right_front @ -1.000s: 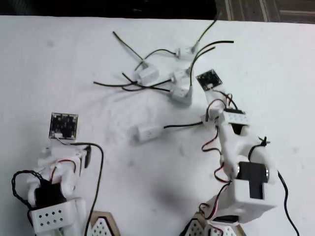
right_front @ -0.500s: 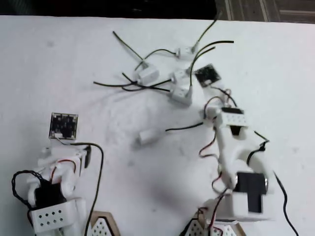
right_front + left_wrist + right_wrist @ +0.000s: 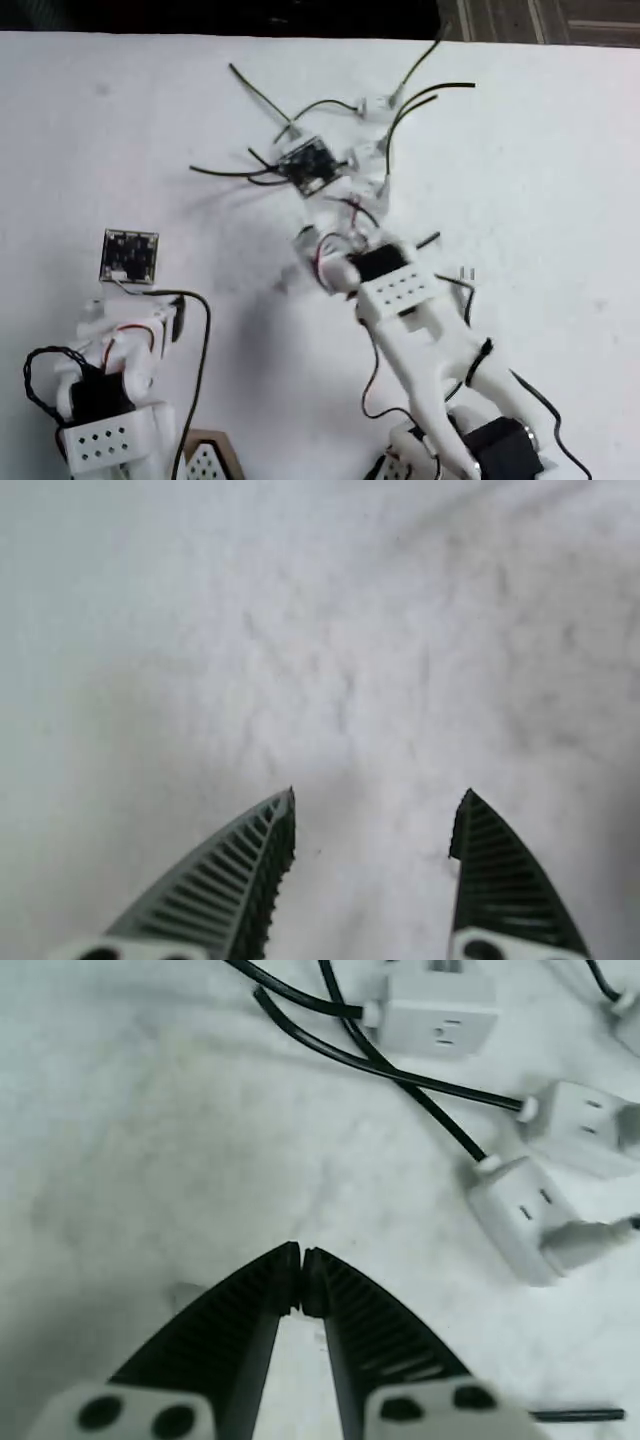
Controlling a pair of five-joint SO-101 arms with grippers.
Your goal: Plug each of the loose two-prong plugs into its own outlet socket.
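Beyond closed right jaws: 4 outlet sockets [image 3: 520, 1205], untouched.

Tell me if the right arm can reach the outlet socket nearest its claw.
Probably yes: bare table lies between the right claw and the nearest socket, with nothing across the way. The claw is shut, so it would need to open first.

Counter [image 3: 120, 120]: white, matte, with faint grey smudges and scuffs; the same mottled surface appears close up in the left wrist view [image 3: 320, 630] and the right wrist view [image 3: 130, 1100]. Dark band [image 3: 200, 15] beyond the far edge. Grey striped flooring [image 3: 560, 20] at the far right corner. Wood-edged plate [image 3: 212, 436] at the near edge.
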